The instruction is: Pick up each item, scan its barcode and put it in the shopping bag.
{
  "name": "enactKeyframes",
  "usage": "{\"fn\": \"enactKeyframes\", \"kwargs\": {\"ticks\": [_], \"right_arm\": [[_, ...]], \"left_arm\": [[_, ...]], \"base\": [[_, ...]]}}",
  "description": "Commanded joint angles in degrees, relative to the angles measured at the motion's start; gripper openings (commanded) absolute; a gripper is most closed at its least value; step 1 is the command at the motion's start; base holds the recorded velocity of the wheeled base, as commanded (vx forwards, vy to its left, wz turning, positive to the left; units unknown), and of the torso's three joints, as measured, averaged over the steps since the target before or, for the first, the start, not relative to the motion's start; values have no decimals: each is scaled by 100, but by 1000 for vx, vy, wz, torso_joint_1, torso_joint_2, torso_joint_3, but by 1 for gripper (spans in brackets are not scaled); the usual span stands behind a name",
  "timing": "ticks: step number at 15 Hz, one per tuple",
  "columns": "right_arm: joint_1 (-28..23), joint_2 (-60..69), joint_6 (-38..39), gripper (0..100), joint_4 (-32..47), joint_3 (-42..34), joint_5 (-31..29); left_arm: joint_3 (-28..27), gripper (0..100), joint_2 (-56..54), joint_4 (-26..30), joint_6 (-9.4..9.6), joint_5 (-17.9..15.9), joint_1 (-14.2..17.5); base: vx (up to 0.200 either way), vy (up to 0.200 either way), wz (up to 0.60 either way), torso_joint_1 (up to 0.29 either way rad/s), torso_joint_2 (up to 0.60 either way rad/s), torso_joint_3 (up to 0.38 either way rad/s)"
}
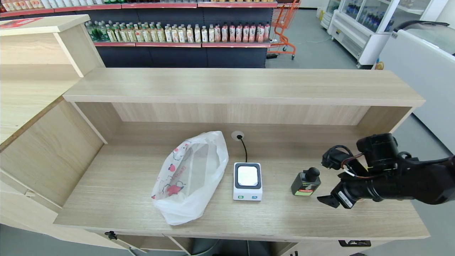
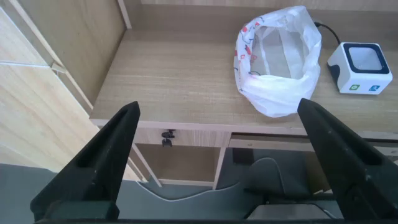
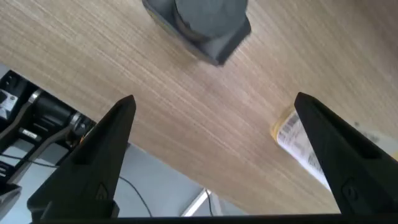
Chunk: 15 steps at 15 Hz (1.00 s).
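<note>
1. The dark bottle (image 1: pixel 306 182) with its round black cap is standing upright on the wooden counter (image 1: pixel 117 192), well to the right of the scanner (image 1: pixel 247 181) and apart from it.
2. I am holding my right gripper (image 1: pixel 327 179) just beside the bottle on its right. The fingers are spread wide and gripping nothing. In my right wrist view, the bottle (image 3: pixel 202 22) is sitting beyond the parted fingertips of that gripper (image 3: pixel 214 102), not between them.
3. The white scanner is lying flat with its window facing up. Its black cable (image 1: pixel 244 147) is running back to a hole in the counter.
4. The shopping bag (image 1: pixel 190 176), white plastic with red prints, is lying just left of the scanner with its mouth gaping.
5. I am keeping my left gripper (image 2: pixel 219 107) open and empty. It is hanging off the counter's front edge, well apart from the bag (image 2: pixel 280 59).
</note>
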<state>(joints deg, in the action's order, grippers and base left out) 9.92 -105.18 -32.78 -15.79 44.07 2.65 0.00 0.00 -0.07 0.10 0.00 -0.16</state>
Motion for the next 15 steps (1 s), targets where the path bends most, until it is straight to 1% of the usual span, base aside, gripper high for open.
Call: {"fn": "enactKeyframes", "kwargs": {"ticks": [1, 2, 3, 6, 9, 11, 12, 15], "right_arm": [[238, -750, -123, 100, -399, 436, 210], [256, -829, -202, 100, -478, 480, 254], [291, -1031, -484, 100, -742, 568, 403], [326, -1330, -800, 100, -944, 682, 579], [396, -1497, -782, 100, -1076, 787, 614], [396, -1549, -774, 100, -1207, 814, 922], [388, -1576, -791, 0, -1216, 849, 1098], [370, -1461, -774, 0, -1225, 708, 1107]], "left_arm": [[0, 100, 9, -1, -1, 0, 7], [0, 100, 9, -1, -1, 0, -2], [0, 100, 9, -1, -1, 0, 7], [0, 100, 9, -1, -1, 0, -2], [0, 100, 9, -1, -1, 0, 7], [0, 100, 0, -1, -1, 0, -2], [0, 100, 9, -1, -1, 0, 7], [0, 100, 9, -1, -1, 0, -2]], "base": [[0, 0, 0, 0, 0, 0], [0, 0, 0, 0, 0, 0], [0, 0, 0, 0, 0, 0], [0, 0, 0, 0, 0, 0], [0, 0, 0, 0, 0, 0], [0, 0, 0, 0, 0, 0], [0, 0, 0, 0, 0, 0], [0, 0, 0, 0, 0, 0]]}}
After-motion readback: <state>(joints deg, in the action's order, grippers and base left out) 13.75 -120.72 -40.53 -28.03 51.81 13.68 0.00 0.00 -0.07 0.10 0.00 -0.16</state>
